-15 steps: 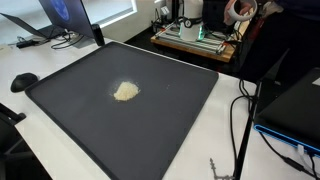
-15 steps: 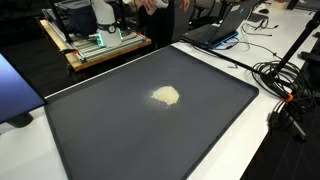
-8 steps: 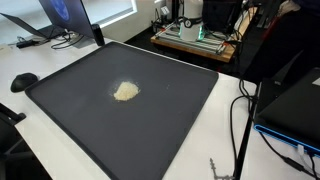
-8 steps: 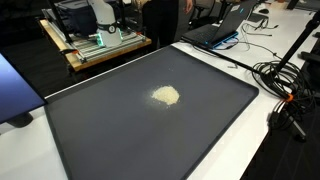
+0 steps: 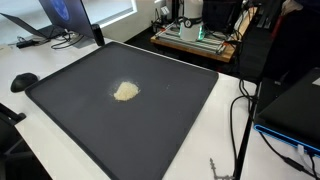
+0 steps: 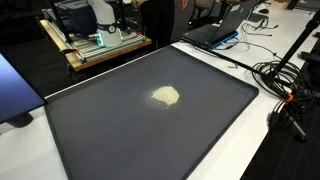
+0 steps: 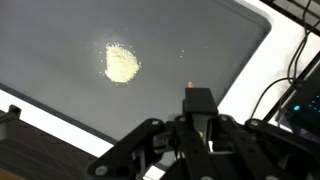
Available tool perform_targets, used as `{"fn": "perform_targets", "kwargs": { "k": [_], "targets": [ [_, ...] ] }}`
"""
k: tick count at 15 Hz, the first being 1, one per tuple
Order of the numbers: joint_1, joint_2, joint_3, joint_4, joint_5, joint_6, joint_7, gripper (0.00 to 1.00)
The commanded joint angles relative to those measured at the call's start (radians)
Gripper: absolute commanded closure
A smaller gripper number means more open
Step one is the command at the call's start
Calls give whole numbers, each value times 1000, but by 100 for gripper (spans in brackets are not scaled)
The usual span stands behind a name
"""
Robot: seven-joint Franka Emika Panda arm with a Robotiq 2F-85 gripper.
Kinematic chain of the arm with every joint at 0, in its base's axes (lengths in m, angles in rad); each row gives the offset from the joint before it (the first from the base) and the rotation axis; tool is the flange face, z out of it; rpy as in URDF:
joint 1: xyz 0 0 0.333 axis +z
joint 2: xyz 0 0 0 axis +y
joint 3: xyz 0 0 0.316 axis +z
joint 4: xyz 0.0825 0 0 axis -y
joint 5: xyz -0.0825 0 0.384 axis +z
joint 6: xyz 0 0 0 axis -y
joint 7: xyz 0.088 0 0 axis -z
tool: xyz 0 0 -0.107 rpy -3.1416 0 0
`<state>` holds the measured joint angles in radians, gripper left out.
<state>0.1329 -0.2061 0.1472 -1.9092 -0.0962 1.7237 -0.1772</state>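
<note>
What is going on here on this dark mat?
The robot's hand is shut, with a small orange tip visible in it. It hangs above a dark mat and shows only in the wrist view. A small pale pile, powder or crumbs, lies on the mat, apart from the hand. Nothing is touching the pile.

Pale pile (image 7: pixel 121 63): material too fine to tell. Dark mat (image 7: pixel 60 40) cut off at left edge, wrist view.
</note>
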Motion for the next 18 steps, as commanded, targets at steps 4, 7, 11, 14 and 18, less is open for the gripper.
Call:
{"fn": "perform_targets", "kwargs": {
  "k": [4,7,11,14,18],
  "targets": [
    [-38,253,-14,47,-227,168,300,96],
    [-40,361,-52,73,-328,208,424,96],
    [-24,490,-102,141,-351,218,547,96],
    [5,576,-116,204,-341,207,623,96],
    [69,685,-150,289,-376,200,753,96]
  ]
}}
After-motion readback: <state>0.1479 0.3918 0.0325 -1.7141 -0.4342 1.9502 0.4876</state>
